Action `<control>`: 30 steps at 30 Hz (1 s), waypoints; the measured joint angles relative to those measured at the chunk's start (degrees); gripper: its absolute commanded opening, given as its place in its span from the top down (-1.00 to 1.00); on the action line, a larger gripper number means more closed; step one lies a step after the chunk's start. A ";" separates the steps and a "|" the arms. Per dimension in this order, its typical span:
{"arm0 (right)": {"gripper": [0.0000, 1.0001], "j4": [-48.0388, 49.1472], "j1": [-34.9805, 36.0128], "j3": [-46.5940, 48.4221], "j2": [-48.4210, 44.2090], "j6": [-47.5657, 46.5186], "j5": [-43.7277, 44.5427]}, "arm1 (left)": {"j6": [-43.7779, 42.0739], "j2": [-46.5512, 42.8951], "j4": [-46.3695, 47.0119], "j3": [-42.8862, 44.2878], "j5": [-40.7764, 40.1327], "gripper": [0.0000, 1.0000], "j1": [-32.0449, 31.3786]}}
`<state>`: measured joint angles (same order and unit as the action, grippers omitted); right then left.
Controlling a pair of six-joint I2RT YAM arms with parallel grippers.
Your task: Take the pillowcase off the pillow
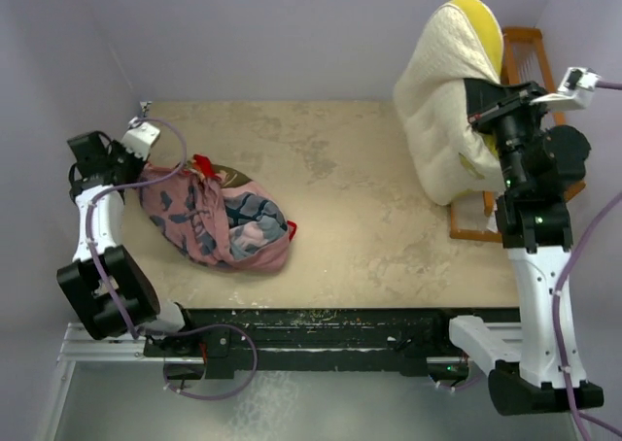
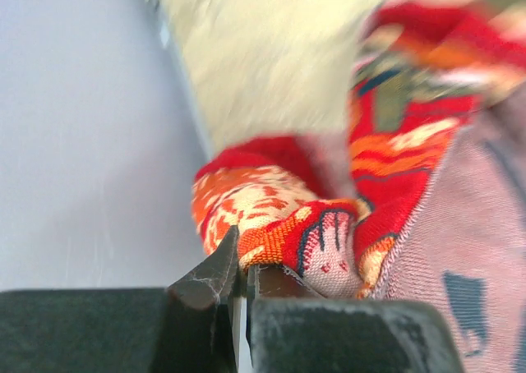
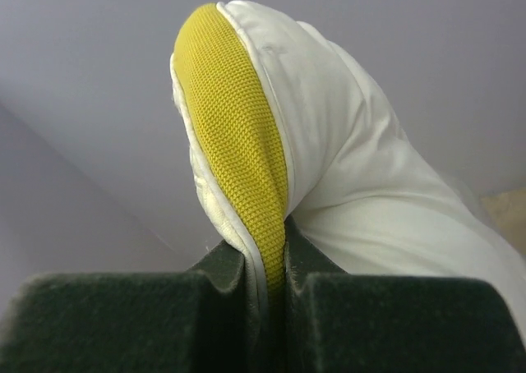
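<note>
The pillowcase [image 1: 228,222] lies crumpled on the left of the table, mostly its pinkish-mauve inside showing, with red print at the edges. My left gripper [image 1: 146,172] is at its left end. In the left wrist view the left gripper [image 2: 241,266] is shut on a red-orange fold of the pillowcase [image 2: 279,233]. The white quilted pillow [image 1: 437,120] hangs free of the case at the far right, held upright above the table. My right gripper [image 1: 473,120] is shut on it. In the right wrist view the right gripper [image 3: 275,254] pinches the pillow's yellow band [image 3: 238,126].
A wooden rack [image 1: 530,48] stands behind the pillow at the right edge. Grey walls close in the left, back and right sides. The beige table [image 1: 369,218] stretches between the two arms. A black rail [image 1: 321,324] runs along the front edge.
</note>
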<state>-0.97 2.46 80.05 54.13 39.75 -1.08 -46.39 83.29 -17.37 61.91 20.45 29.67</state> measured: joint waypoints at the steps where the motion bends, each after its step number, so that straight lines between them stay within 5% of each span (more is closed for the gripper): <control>1: 1.00 0.68 0.02 -0.81 0.81 0.55 -0.59 | 1.14 -1.66 -1.14 0.94 0.98 1.00 -2.49; 8: 1.00 2.10 6.88 -2.58 7.28 1.68 -2.40 | 12.28 -0.98 -8.83 16.44 2.27 0.91 -19.63; 15: 1.00 4.74 23.76 -2.14 12.68 -5.42 2.58 | 18.58 5.20 -14.58 31.43 2.16 -0.96 -26.51; 23: 1.00 11.91 38.80 -18.38 14.29 -10.80 7.82 | 15.04 0.57 -23.50 21.38 3.61 -0.98 -23.45; 24: 0.85 12.63 40.52 -20.81 15.19 -10.84 8.15 | 14.16 -0.02 -25.27 20.55 4.39 -0.98 -21.75; 29: -0.95 13.77 47.60 -26.38 24.65 -9.42 9.14 | 13.33 -2.89 -27.45 17.84 6.97 -0.98 -14.27; 30: -0.99 13.86 48.61 -26.82 26.01 -8.94 9.11 | 13.70 -4.15 -27.10 16.37 7.41 -0.98 -13.42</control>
<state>12.88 51.07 53.23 80.14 30.81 8.03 -32.69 79.13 -44.47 78.28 27.86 16.25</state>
